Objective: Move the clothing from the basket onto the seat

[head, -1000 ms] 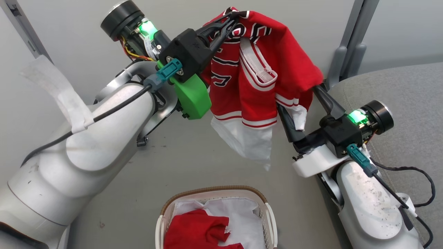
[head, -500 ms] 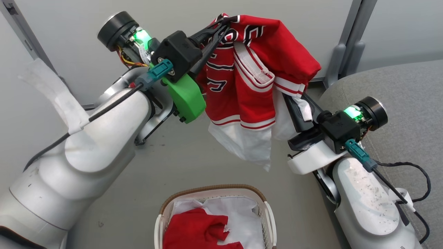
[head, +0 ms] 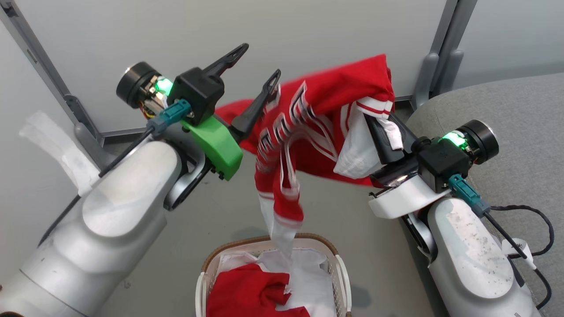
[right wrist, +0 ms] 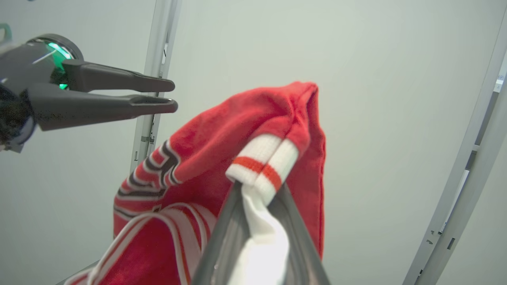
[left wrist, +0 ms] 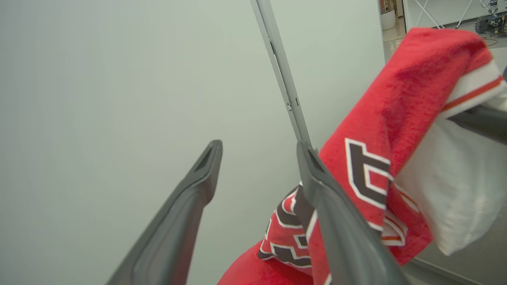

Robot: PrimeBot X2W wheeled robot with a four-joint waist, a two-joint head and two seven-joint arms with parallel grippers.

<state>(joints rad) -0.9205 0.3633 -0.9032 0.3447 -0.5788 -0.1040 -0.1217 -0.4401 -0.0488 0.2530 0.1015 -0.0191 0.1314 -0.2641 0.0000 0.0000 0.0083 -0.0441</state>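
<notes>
The left jaws have just sprung wide and let go, while the right jaws have clamped shut on the white-trimmed edge of the jersey (head: 326,114) — so it now hangs from the right arm alone, its tail swinging down over the basket (head: 210,260). That reads as a finished handover; the seat (head: 520,105) lies just beside the right arm. Count: two sets of jaws, one jersey aloft, one red garment (head: 246,290) left in the one basket, one seat.
</notes>
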